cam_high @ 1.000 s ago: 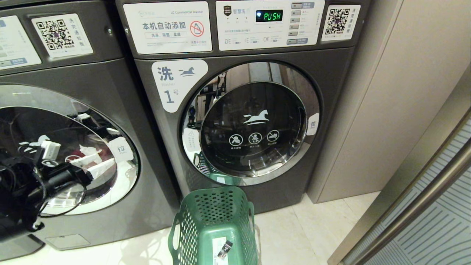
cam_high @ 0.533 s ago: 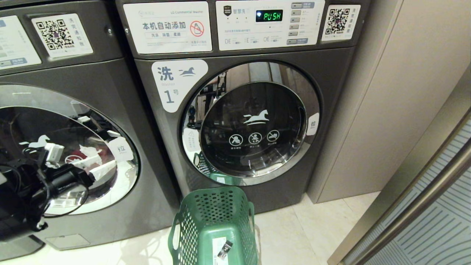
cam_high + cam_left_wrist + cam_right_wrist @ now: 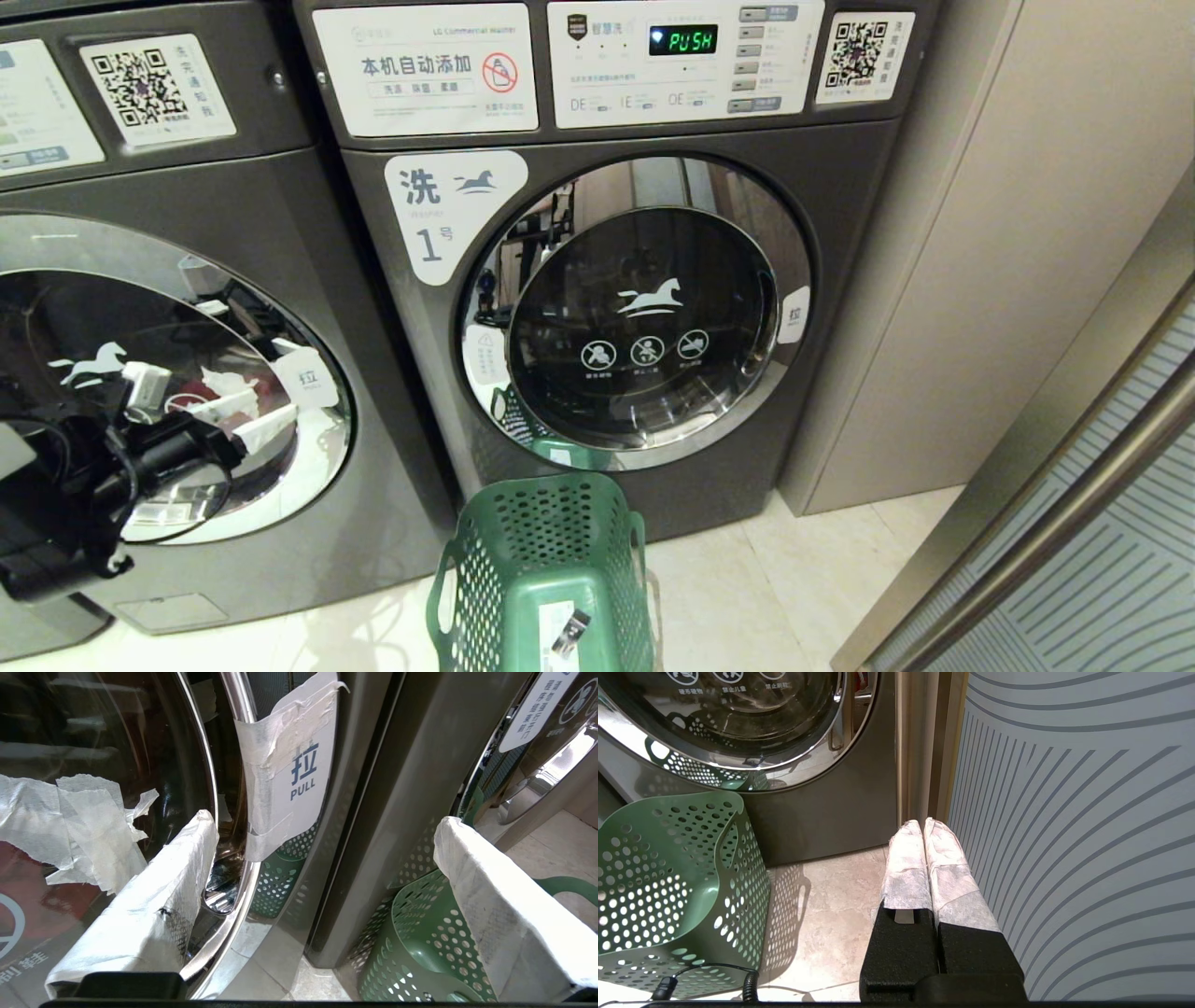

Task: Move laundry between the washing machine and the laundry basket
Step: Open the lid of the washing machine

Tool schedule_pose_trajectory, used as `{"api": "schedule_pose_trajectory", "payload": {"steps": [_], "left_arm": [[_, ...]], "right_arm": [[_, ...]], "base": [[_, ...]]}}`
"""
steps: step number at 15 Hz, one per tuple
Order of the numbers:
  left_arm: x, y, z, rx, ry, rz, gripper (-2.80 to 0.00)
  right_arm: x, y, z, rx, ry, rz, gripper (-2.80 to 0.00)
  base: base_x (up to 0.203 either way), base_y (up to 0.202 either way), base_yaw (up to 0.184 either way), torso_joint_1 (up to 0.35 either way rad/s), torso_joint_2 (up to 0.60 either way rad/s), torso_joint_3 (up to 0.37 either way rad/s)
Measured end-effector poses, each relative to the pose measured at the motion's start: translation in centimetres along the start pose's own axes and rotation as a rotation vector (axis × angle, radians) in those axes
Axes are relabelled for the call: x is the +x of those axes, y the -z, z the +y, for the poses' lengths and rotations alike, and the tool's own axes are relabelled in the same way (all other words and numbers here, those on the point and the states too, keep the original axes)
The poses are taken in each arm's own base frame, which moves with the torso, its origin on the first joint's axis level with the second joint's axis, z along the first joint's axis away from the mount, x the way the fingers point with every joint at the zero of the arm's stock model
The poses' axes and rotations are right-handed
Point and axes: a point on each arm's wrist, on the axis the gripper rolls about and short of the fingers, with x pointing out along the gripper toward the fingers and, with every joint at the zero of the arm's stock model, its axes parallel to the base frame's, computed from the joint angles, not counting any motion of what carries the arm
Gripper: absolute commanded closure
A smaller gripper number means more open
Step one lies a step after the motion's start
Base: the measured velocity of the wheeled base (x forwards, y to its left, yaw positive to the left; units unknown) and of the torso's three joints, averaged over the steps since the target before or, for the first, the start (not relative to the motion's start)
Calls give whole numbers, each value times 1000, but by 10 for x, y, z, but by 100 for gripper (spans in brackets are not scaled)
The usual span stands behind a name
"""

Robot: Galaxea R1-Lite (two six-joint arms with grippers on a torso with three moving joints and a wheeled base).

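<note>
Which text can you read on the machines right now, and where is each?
"PUSH": green display, right-hand machine.
"LG Commercial Washer": its white panel sticker.
"洗 1号": label beside its door.
"拉 PULL": taped tag at the left machine's door edge.
QR stickers, button captions: too small.

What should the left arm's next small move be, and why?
Probably ease the left pincer forward so its fingers straddle the PULL tab on the washer door, then close. The door looks shut, the pincer is open with the tab between its fingers, and the basket looks empty.
</note>
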Motion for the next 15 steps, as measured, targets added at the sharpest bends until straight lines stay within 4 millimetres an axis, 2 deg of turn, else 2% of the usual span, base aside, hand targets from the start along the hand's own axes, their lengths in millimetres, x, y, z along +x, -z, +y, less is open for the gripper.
{"api": "schedule_pose_trajectory", "payload": {"steps": [15], "left_arm": [[30,9,8,24,34,-25,-280]], "right_arm": [[0,0,0,0,0,0,0]], "base": [[0,0,0,0,0,0]]}}
